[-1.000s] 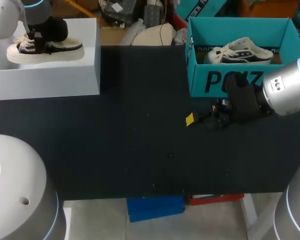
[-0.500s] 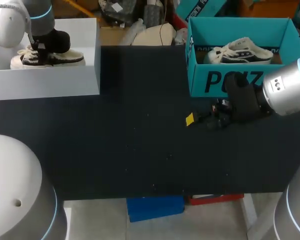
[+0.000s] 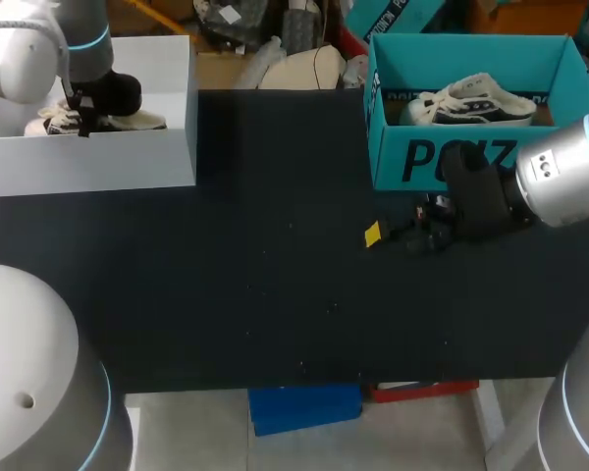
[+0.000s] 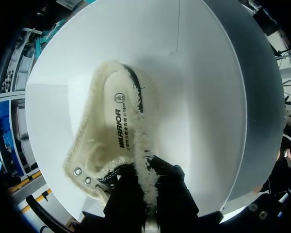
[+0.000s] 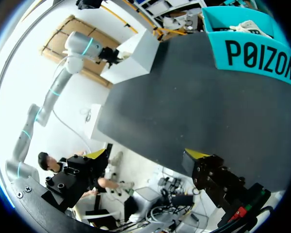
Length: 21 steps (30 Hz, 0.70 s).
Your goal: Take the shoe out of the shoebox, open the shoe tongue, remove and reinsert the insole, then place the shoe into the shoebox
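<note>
The fleece-lined cream-and-black low shoe (image 4: 114,131) is inside the white cardboard shoebox (image 3: 128,162) at the black table (image 3: 275,275)'s far left corner, collar pinched by the left gripper (image 4: 148,170). Light, floppy; its firmer sidewall seems the safer hold. The right gripper (image 5: 145,154) gapes empty.

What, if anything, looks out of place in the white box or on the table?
Nothing stands out. The shoe is upright inside the white shoebox, its insole lying flat. The other shoe stands upright in the teal box.
</note>
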Each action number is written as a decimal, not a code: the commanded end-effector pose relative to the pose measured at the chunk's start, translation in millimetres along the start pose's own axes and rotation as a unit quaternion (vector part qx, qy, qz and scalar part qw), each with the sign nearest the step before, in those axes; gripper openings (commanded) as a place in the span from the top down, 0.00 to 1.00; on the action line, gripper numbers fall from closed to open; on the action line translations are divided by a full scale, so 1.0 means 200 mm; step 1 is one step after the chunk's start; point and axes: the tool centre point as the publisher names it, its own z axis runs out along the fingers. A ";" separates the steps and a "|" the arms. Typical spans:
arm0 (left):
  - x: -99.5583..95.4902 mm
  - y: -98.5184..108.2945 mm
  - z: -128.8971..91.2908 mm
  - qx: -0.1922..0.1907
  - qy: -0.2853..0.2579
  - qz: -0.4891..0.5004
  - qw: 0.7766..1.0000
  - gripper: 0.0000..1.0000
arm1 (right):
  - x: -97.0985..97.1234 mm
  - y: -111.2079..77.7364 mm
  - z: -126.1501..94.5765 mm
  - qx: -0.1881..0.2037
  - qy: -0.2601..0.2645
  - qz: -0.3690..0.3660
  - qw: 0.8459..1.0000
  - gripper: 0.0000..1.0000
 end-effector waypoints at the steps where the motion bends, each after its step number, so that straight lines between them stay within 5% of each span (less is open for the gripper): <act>1: 0.02 0.00 -0.02 0.000 0.005 0.004 1.000 0.26 | 0.00 0.00 0.00 0.001 -0.001 0.000 1.000 0.00; 8: 0.01 0.01 -0.10 0.017 0.013 -0.006 1.000 0.24 | 0.00 0.00 0.00 0.001 -0.001 0.000 1.000 0.00; 15: -0.06 -0.01 -0.29 0.033 0.010 -0.007 0.999 0.24 | 0.00 0.00 0.00 0.001 -0.001 0.000 1.000 0.00; 19: -0.08 -0.02 -0.42 0.035 0.005 -0.011 0.999 0.00 | 0.00 0.00 0.00 0.001 -0.001 0.000 1.000 0.00; 21: -0.08 -0.03 -0.48 0.038 0.007 -0.020 0.999 0.00 | 0.00 0.00 0.00 0.001 -0.001 0.000 1.000 0.00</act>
